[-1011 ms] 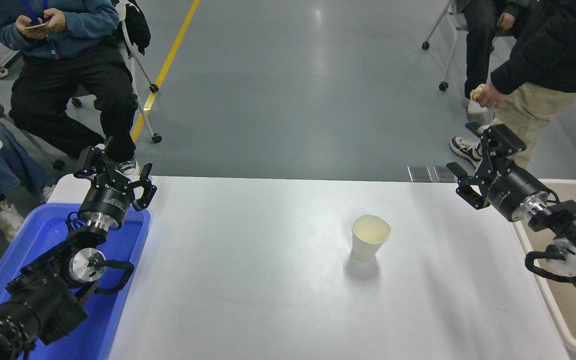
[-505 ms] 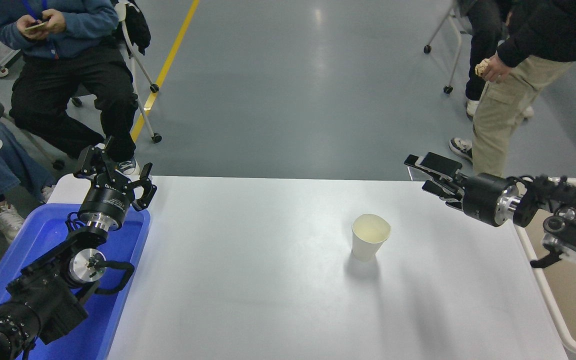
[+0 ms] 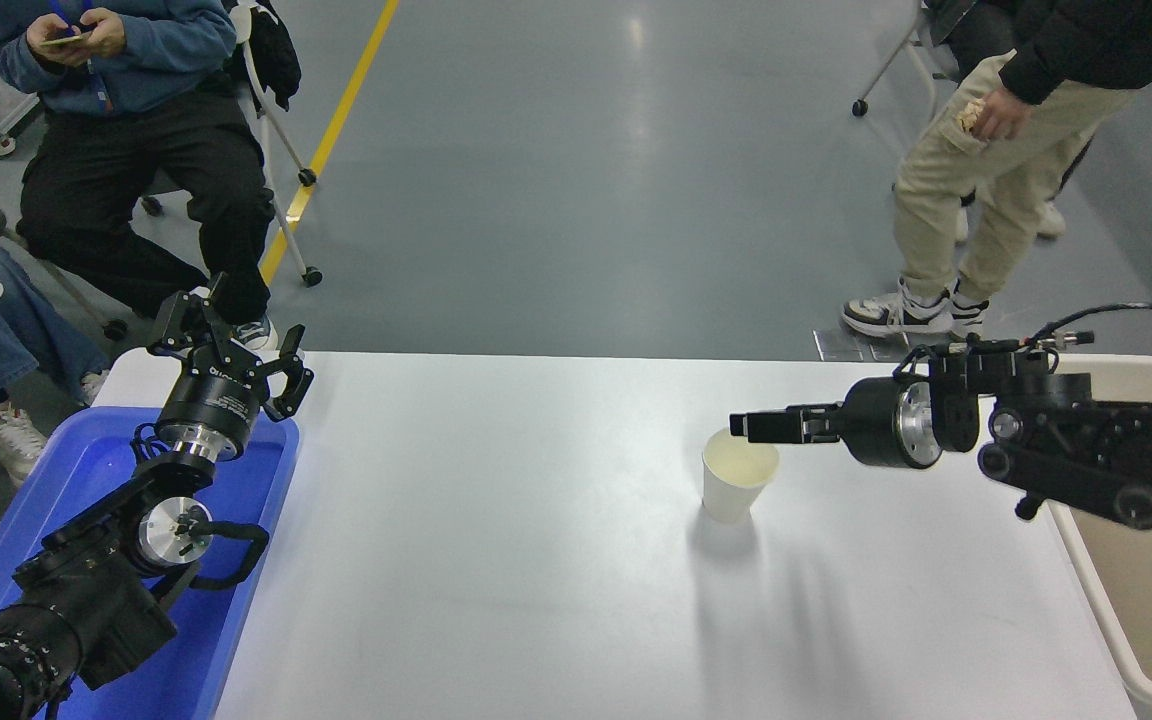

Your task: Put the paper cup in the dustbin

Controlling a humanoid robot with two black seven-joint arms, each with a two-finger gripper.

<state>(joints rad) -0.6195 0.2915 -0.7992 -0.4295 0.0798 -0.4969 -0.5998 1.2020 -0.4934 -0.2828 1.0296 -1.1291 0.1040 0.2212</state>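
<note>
The paper cup (image 3: pixel 736 485), white with a cream inside, stands upright on the white table (image 3: pixel 496 560), right of the middle. My right gripper (image 3: pixel 748 426) reaches in slanting down from the right. Its tips hover just over the cup's far rim, and it looks open and holds nothing. The beige dustbin (image 3: pixel 1096 600) stands at the table's right edge, partly hidden behind my right arm. My left gripper (image 3: pixel 231 340) is parked open over the far end of the blue tray at the lower left.
A bright blue tray (image 3: pixel 86 470) lies under my left arm. A seated person (image 3: pixel 126 120) is at the far left. A person in beige trousers (image 3: pixel 946 190) stands beyond the table's far right edge. Wheeled chairs stand on the floor behind.
My right gripper swung left and down from near the dustbin to just over the cup's far rim, and its wrist turned. The standing person shifted slightly left. The cup and left arm stayed still.
</note>
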